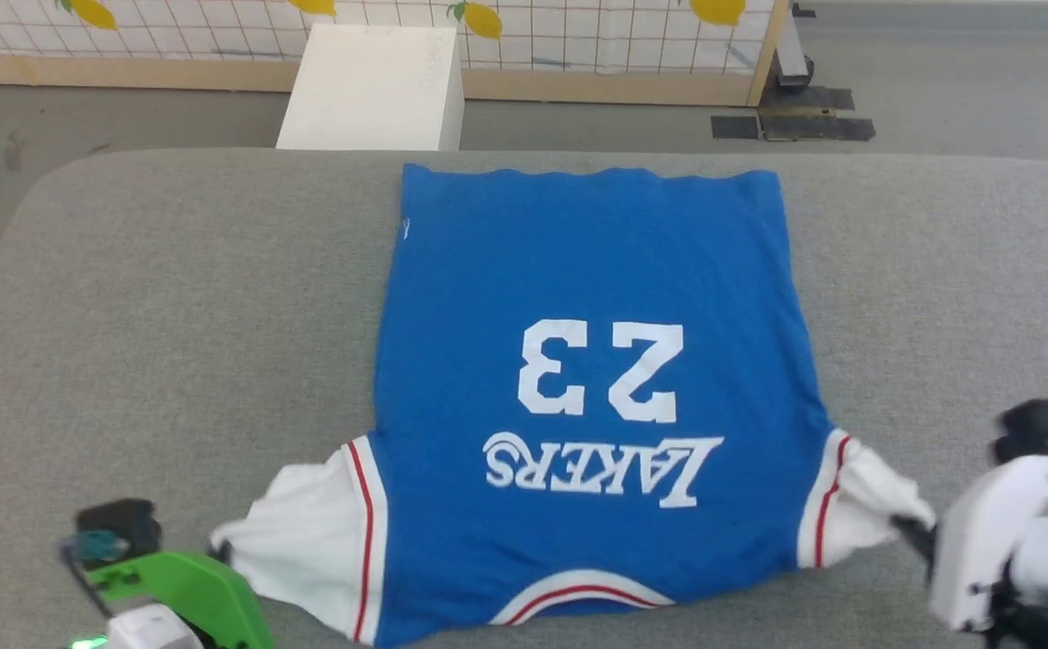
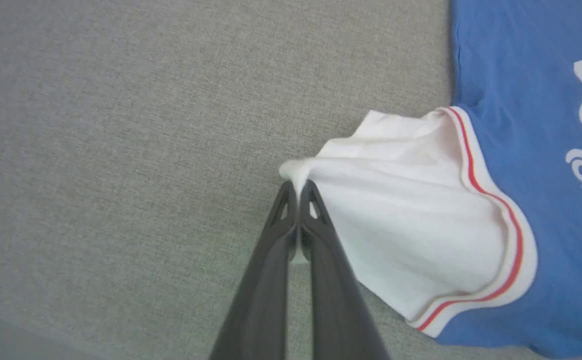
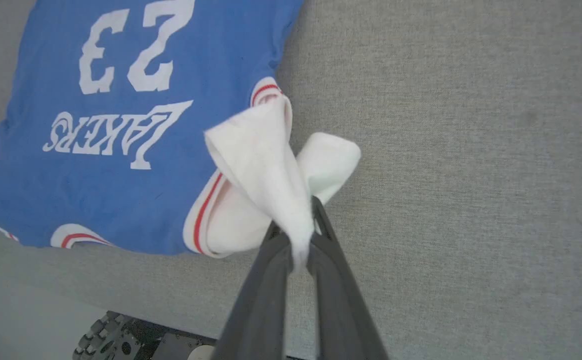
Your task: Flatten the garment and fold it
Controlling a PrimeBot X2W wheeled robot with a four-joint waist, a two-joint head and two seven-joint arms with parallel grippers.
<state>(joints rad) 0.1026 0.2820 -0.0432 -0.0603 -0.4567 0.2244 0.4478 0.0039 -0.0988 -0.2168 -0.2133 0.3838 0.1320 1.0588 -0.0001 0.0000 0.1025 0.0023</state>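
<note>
Gripping garment point(image 1: 587, 297) by both white sleeves.
Pinching one tip in closed left hand point(image 2: 298, 187), other in closed right hand point(image 3: 296, 220); holding blue body flat on bench point(image 1: 172, 315) between hands.

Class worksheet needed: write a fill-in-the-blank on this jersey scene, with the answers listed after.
The royal-blue short-sleeved jersey T-shirt lies spread on the grey fabric surface, showing the white number ____.
The left gripper has its jaws shut on a white ____.
The right gripper has its jaws shut on cloth coloured ____.
The thin stripe in the white collar trim is ____.
Missing words: 23; sleeve; white; red.
</note>
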